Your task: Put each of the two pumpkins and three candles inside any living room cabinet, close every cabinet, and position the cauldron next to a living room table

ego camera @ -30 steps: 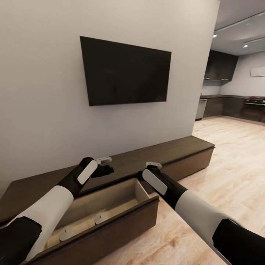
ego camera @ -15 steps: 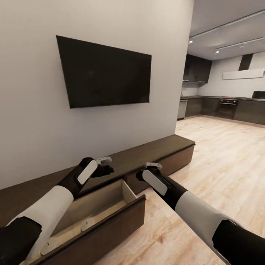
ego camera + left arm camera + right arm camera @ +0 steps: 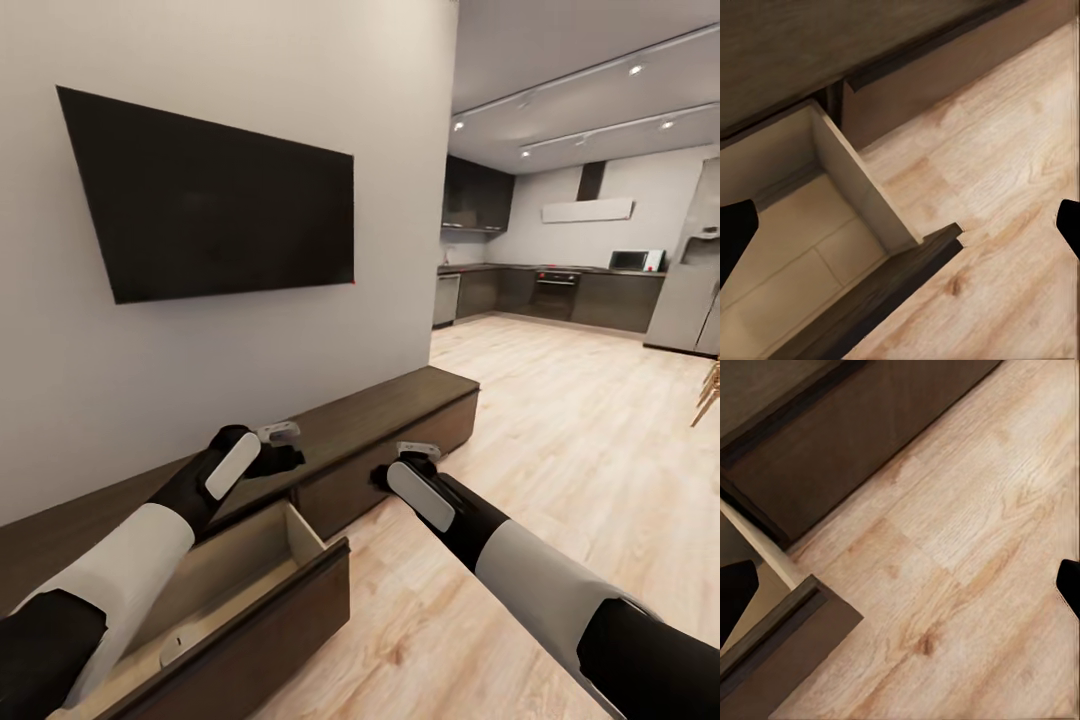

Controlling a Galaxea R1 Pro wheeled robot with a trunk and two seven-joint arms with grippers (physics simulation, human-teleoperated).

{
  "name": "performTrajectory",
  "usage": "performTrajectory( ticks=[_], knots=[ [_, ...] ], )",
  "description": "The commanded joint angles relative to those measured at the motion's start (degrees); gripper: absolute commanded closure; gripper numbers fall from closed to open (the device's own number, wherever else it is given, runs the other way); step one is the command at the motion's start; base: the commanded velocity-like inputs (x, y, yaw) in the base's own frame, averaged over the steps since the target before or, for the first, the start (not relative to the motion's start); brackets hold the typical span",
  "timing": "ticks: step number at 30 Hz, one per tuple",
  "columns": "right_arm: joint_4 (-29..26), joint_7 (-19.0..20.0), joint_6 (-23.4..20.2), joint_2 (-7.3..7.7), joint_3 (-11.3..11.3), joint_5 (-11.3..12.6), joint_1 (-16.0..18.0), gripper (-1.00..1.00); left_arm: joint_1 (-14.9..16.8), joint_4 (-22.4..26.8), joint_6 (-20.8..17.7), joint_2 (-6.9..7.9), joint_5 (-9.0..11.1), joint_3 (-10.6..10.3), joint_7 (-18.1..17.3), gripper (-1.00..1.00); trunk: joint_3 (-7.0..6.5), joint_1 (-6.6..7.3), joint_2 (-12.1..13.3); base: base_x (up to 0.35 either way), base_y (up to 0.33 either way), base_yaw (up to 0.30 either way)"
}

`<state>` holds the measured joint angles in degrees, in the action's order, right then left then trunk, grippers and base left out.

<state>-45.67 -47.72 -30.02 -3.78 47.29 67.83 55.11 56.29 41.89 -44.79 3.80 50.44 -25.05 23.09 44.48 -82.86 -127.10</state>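
Observation:
The long dark-brown cabinet [image 3: 385,420] runs along the white wall, and its drawer [image 3: 255,610] stands pulled out at the lower left, showing a pale beige inside [image 3: 802,247]. One beige candle [image 3: 178,648] lies low in that drawer, partly hidden by the drawer front. My left gripper [image 3: 290,452] hovers over the drawer's right side, open and empty [image 3: 900,225]. Over the wooden floor just in front of the cabinet, my right gripper [image 3: 405,462] is open and empty too [image 3: 900,585]. Pumpkins, cauldron and table are out of view.
A black TV [image 3: 215,205] hangs on the wall above the cabinet. Light wooden floor [image 3: 560,440] stretches right towards a dark kitchen [image 3: 550,290] with a fridge [image 3: 690,300]. A chair's edge [image 3: 710,390] shows at the far right.
The head view has swung to the right, so cabinet, drawer and TV have slid left in the picture and more of the kitchen has come into sight. Both arms hold the same pose.

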Motion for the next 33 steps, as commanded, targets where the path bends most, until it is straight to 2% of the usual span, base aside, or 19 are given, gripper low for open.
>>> performTrajectory(
  ticks=[1, 6, 25, 33],
  knots=[
    [-0.03, -0.36, -0.15, 0.0, 0.17, 0.29, 0.09, -1.0, 0.04, 0.12, -0.06, 0.11, 0.62, -0.29, 0.53, -1.0, 0.02, 0.01, -0.03, 0.002, -0.004, -0.268],
    [-0.08, -0.49, -0.17, 0.0, 0.22, 0.29, 0.09, -1.0, 0.04, 0.12, -0.04, 0.07, 0.62, -0.31, 0.55, -1.0, -0.1, 0.01, -0.03, 0.001, -0.001, -0.137],
    [-0.35, -0.67, 0.91, 0.0, 0.08, 0.32, 0.08, -1.0, 0.04, 0.16, -0.04, 0.12, 0.62, -0.35, 0.52, -1.0, -0.14, 0.01, -0.03, 0.0, 0.0, -0.008],
    [-0.26, -0.46, 1.09, 0.0, 0.05, 0.59, 0.08, -1.0, 0.04, 0.16, -0.04, 0.12, 0.62, -0.35, 0.55, -1.0, -0.48, 0.01, -0.03, 0.0, 0.0, -0.212]
  ],
)
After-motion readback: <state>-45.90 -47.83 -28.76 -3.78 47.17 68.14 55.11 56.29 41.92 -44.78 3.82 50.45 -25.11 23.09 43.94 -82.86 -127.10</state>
